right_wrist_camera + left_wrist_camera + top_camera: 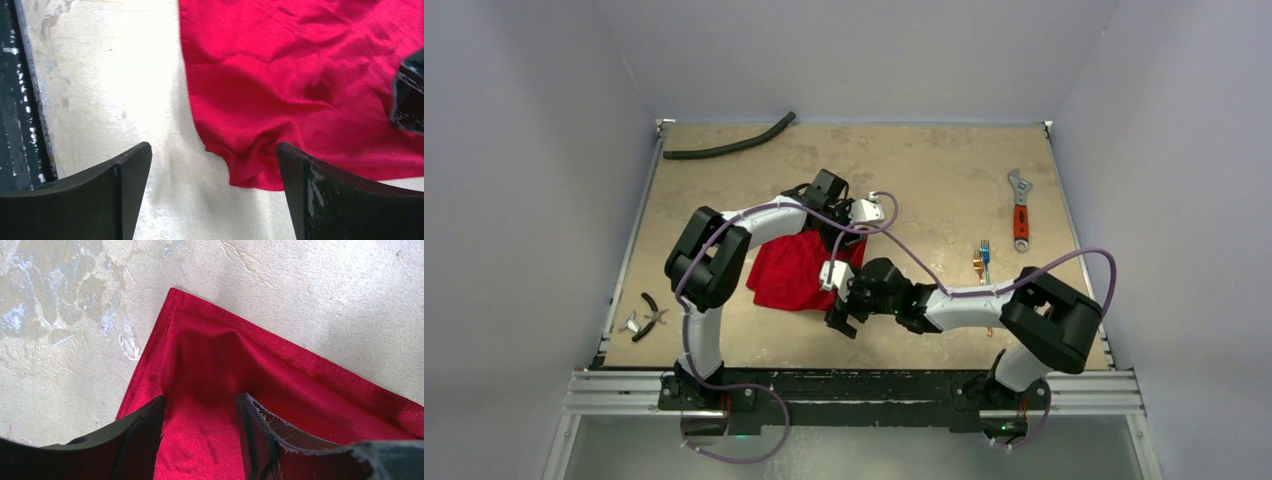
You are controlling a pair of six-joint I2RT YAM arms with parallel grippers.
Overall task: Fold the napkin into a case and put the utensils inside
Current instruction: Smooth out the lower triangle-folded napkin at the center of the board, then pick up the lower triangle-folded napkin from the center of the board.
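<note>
napkin [794,272] is flat-ish on the table [924,170] between the two grippers, rumpled, not folded into a case yet. Shape is a rough quad, a bit longer on the diagonal from its near-left corner to its far-right corner, so no real long axis so far. left gripper [200,402] sits on the napkin's far-right corner: jaws about half spread, tips down on the cloth on either side of a low ridge, hemmed corner pointing straight away from the fingers. I see no pinch, nothing lifted. right gripper [215,147] is at the napkin's near-right edge, jaws spread wide and empty. A sagging lobe of that edge lies just ahead of it, closer to one finger than the other, with bare table ahead of the other finger. My read: the next fold turns on that near edge. It's directly in front of the right gripper, so a short push forward and a close would catch it, while the left one could pin the far corner. utensils [981,263] are right of the napkin, well apart, bunched, long axes running near-to-far, and the fork's head seems to point far. The right arm is clearly the nearer one to them. wrench [1020,208] is further right of the napkin, not in play.
</note>
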